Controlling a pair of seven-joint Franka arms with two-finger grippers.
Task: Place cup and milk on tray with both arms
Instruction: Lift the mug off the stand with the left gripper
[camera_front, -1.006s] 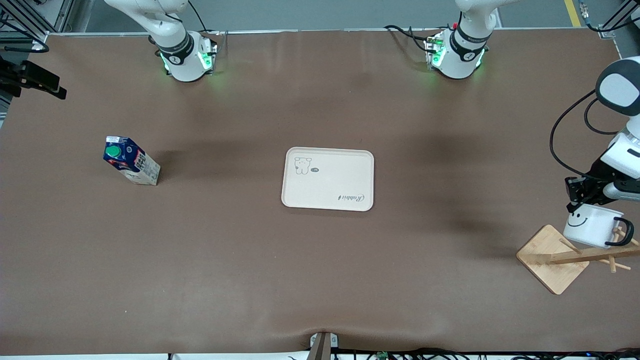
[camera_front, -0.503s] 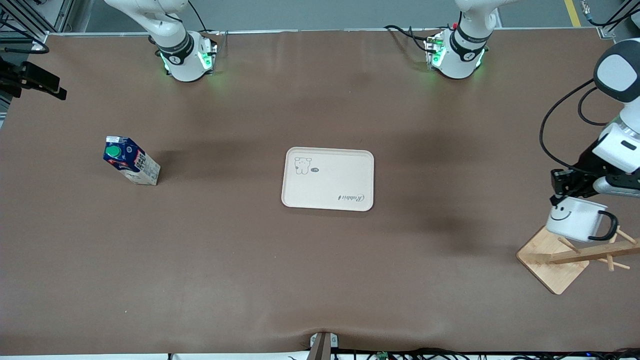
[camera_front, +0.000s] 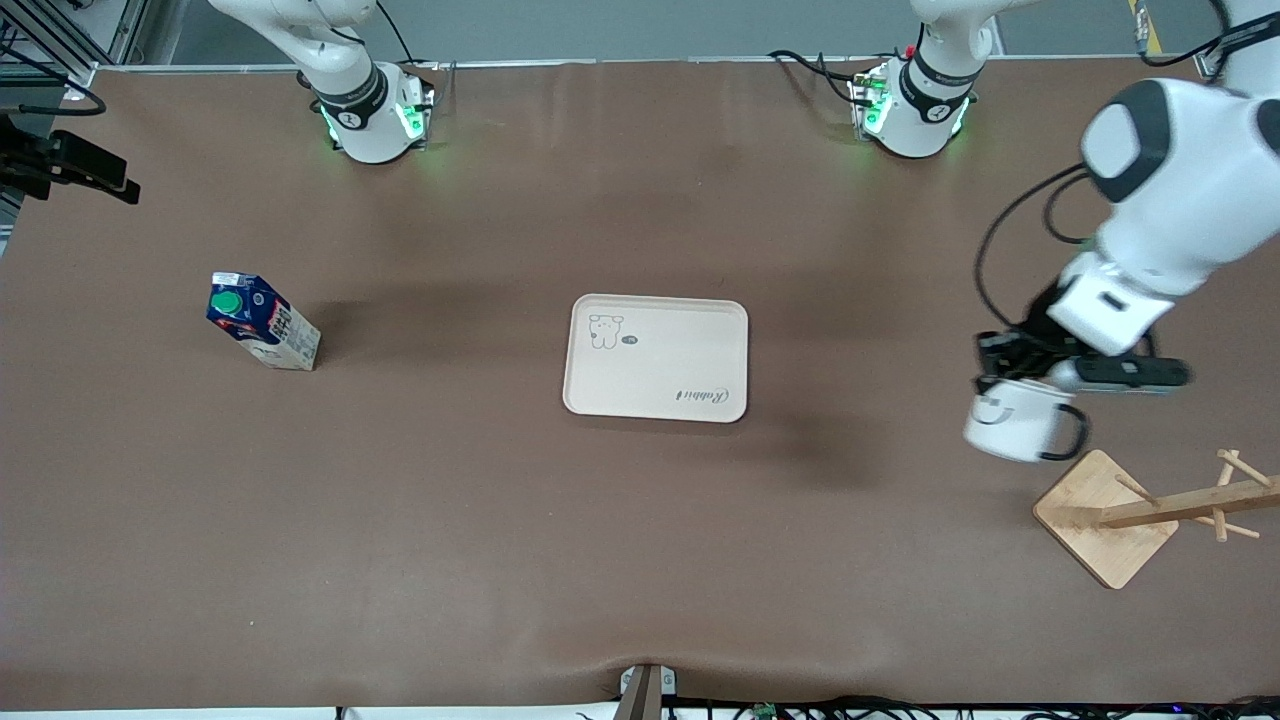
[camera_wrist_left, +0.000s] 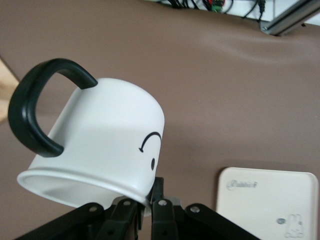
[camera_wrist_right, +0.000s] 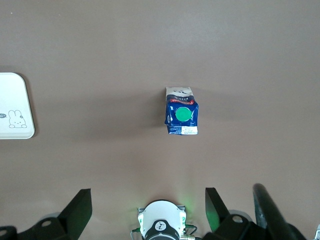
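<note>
My left gripper (camera_front: 1000, 375) is shut on the rim of the white smiley cup (camera_front: 1010, 425) and holds it in the air, tilted, over bare table between the wooden rack and the cream tray (camera_front: 655, 357). In the left wrist view the cup (camera_wrist_left: 100, 145) fills the frame above the gripper (camera_wrist_left: 148, 202), with the tray (camera_wrist_left: 265, 200) off to one side. The milk carton (camera_front: 262, 322) stands upright toward the right arm's end. My right gripper (camera_wrist_right: 147, 195) is open and empty, high above the table, looking down on the milk (camera_wrist_right: 181, 117) and a tray corner (camera_wrist_right: 12, 105).
A wooden mug rack with a square base (camera_front: 1105, 515) and a pegged post (camera_front: 1190, 503) stands near the left arm's end, nearer the front camera than the cup. The arms' green-lit bases (camera_front: 375, 120) (camera_front: 910, 110) sit along the table's edge farthest from the camera.
My left arm has lifted the cup off the rack's pegs and carried it toward the tray. The milk, tray and rack have not moved.
</note>
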